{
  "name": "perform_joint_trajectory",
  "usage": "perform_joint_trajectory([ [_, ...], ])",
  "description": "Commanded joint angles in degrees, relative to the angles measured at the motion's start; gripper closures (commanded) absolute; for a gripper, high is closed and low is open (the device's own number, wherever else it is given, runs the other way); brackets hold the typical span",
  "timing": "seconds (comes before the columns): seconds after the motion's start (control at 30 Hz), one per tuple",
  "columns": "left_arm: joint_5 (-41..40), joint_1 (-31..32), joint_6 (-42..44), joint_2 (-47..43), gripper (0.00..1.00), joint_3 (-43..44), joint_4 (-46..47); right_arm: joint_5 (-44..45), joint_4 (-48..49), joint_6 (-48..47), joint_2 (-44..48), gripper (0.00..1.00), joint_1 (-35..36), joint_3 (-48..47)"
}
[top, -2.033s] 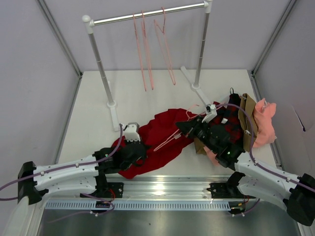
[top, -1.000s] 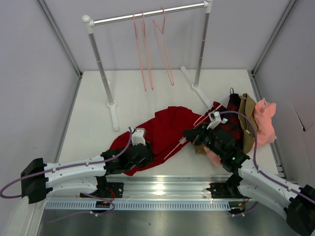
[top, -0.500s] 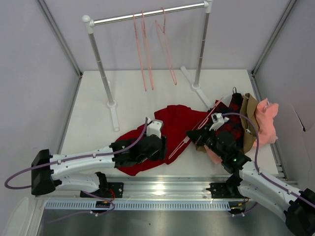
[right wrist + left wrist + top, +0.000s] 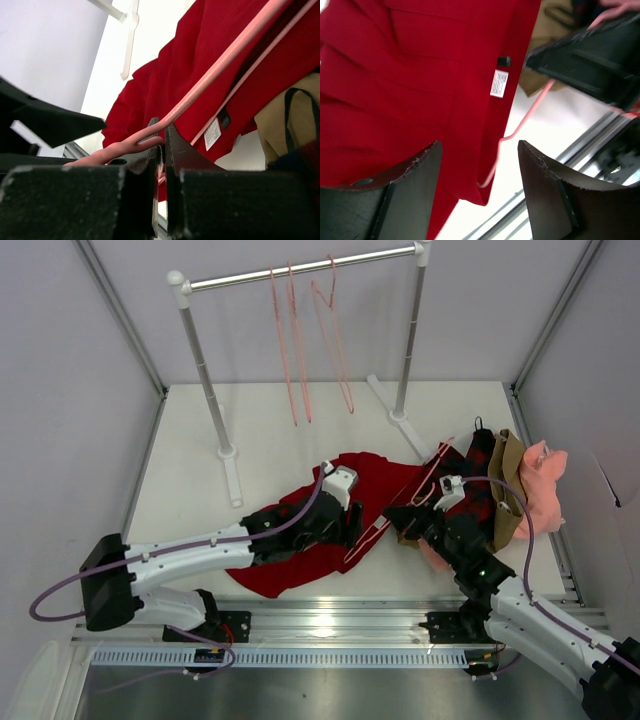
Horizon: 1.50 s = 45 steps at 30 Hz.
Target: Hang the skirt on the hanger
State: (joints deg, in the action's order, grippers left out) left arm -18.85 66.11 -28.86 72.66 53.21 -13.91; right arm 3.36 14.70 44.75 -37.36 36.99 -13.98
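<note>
Judging the step as threading: the skirt [image 4: 385, 478] lay near-centre, with the hanger [image 4: 220, 61] slanted along its right edge and pinched in the closed right gripper [image 4: 162, 132]. The left gripper [image 4: 480, 150] hung spread and empty over the cloth edge by the label [image 4: 499, 83]. Best move was to pinch one layer only and lift it clear for the wire.

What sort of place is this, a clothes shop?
Probably a robot test booth, not a shop: plain walls box in one table, two arms are bolted at its edge, and a small rack holds hangers.
</note>
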Motion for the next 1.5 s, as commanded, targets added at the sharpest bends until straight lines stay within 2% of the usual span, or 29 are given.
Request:
perform_joint_trajectory([
  [0.0, 5.7, -1.8, 8.5, 3.6, 0.32, 4.0, 2.9, 6.3, -6.3, 0.9, 1.1, 1.0, -0.8, -1.5],
  [0.23, 14.8, -4.9, 11.8, 5.4, 0.36, 3.7, 6.4, 5.4, -5.3, 0.3, -6.2, 1.0, -1.0, -6.7],
  [0.4, 14.2, -4.9, 13.1, 5.0, 0.38, 2.7, 8.9, 3.3, -3.0, 2.1, -12.5, 1.0, -1.0, -8.6],
  [0.5, 12.6, -4.9, 12.0, 3.8, 0.38, 1.3, 11.9, 3.7, -3.4, 3.0, -12.8, 1.0, -1.0, -9.1],
  [0.7, 12.6, -4.8, 8.8, 2.4, 0.38, 1.6, 10.0, 6.3, -4.0, 3.9, -11.2, 1.0, -1.1, -9.8],
  [0.93, 13.1, -4.9, 10.5, -2.1, 0.4, -2.2, 10.7, 5.8, -6.8, 3.7, -11.6, 1.0, -1.1, -12.3],
  [1.17, 16.8, -4.8, 16.7, -0.1, 0.44, -1.6, 10.6, 3.7, -7.3, 3.3, -11.7, 1.0, -1.1, -14.1],
  [1.47, 14.1, -4.8, 17.4, 2.9, 0.45, -0.8, 10.3, -0.5, -5.7, 2.9, -16.0, 1.0, -1.0, -18.1],
])
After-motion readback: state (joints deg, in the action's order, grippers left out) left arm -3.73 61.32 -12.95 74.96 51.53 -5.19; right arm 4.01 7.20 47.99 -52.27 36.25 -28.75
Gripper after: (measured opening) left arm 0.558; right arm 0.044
